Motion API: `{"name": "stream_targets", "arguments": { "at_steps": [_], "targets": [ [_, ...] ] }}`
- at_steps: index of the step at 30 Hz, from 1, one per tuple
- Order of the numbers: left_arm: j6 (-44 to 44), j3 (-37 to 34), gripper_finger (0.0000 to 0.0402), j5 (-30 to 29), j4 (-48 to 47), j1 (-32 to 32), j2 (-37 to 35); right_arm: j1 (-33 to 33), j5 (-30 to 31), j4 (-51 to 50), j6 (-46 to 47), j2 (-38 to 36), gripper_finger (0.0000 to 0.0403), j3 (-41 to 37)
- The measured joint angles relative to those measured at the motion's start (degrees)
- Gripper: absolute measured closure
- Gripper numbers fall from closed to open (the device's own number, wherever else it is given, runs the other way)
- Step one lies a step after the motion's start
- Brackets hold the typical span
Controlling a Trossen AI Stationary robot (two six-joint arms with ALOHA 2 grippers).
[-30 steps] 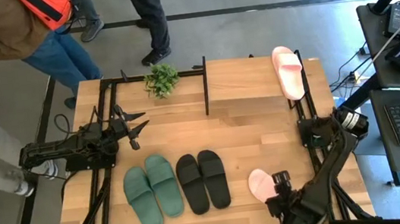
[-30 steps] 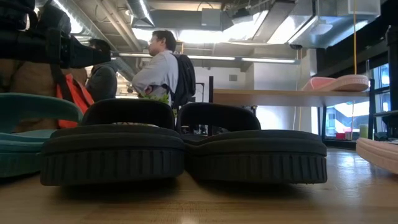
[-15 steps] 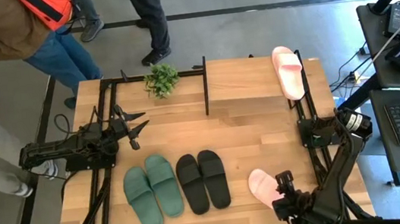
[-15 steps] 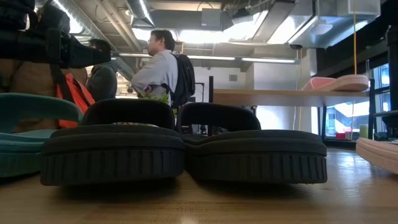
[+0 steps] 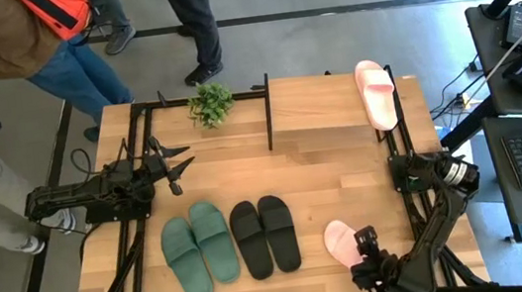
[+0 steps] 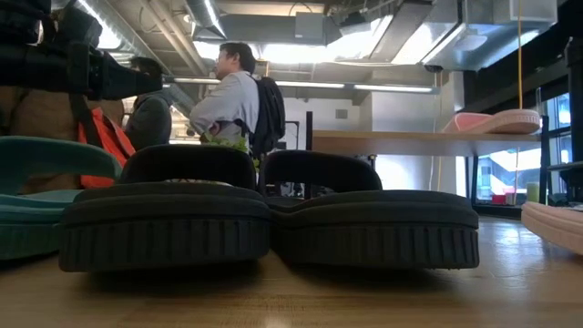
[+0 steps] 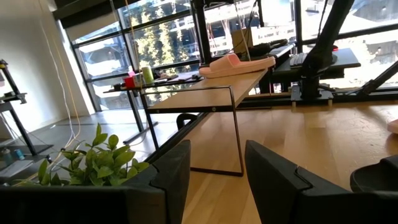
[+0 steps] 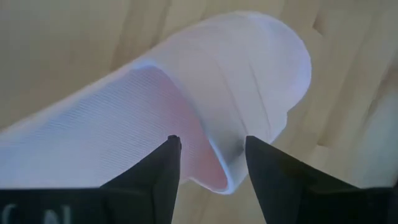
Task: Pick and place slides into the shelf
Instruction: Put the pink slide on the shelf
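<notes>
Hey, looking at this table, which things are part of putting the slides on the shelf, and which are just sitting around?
Part of the job:
green slides
black slides
pink slide on the table, under the right gripper, jaws open
pink slide on the shelf
shelf

Just around:
potted plant
left gripper, waiting, jaws open
people beyond the table

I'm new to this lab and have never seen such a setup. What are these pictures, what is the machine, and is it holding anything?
Two dark robot arms work at a wooden table. One picture looks straight down, one sits at tabletop level, and two come from cameras on the wrists. On the table lie green slides, black slides and one pink slide; the other pink slide already lies on the shelf. The right gripper hangs open over the near pink slide, holding nothing. The left gripper waits open near a small plant.
</notes>
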Motion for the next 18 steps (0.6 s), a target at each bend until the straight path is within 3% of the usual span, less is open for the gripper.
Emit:
{"name": "stream_targets", "arguments": {
  "at_steps": [8,18],
  "targets": [
    [-0.02,0.00,0.0256,0.01,0.00,-0.01,0.00,-0.16,9.26,-0.96,0.36,1.20,0.0221,0.00],
    [-0.02,0.00,0.0256,0.02,-0.02,0.00,0.00,-1.90,9.87,1.78,0.22,1.21,0.0221,-4.04]
  ]
}}
